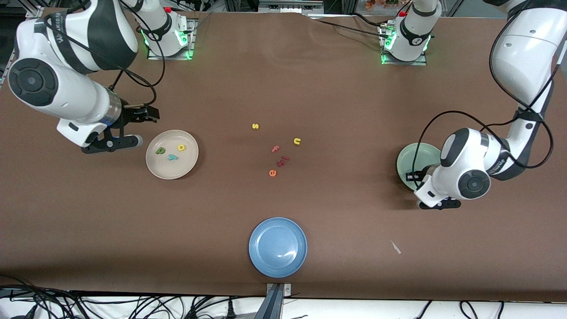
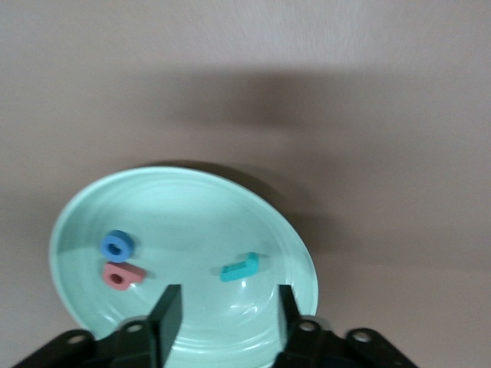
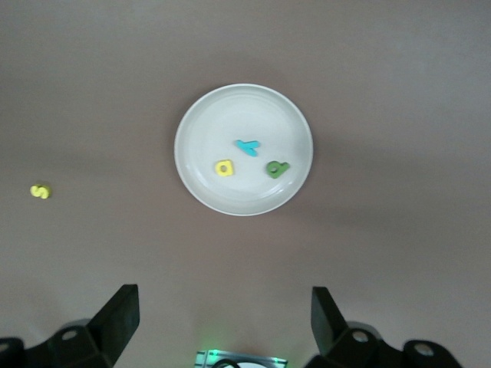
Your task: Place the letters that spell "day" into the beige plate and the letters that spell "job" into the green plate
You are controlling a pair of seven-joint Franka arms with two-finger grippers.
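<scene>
The green plate (image 1: 409, 156) lies at the left arm's end of the table, partly under that arm. In it are the blue o (image 2: 118, 245), the salmon b (image 2: 123, 275) and the teal j (image 2: 241, 267). My left gripper (image 2: 228, 310) hovers low over this plate (image 2: 184, 207), open, with nothing between its fingers; the j lies on the plate just ahead of them. The beige plate (image 1: 166, 170) holds the green d (image 1: 160, 151), yellow a (image 1: 181, 147) and teal y (image 1: 172, 157). My right gripper (image 1: 148, 114) waits open and empty in the air beside that plate (image 3: 196, 123).
Loose letters lie mid-table: a yellow s (image 1: 255, 126), yellow u (image 1: 297, 141), red f (image 1: 275, 149), dark red k (image 1: 283, 161) and orange e (image 1: 272, 173). A blue plate (image 1: 277, 266) sits near the front edge. A small white scrap (image 1: 395, 247) lies toward the left arm's end.
</scene>
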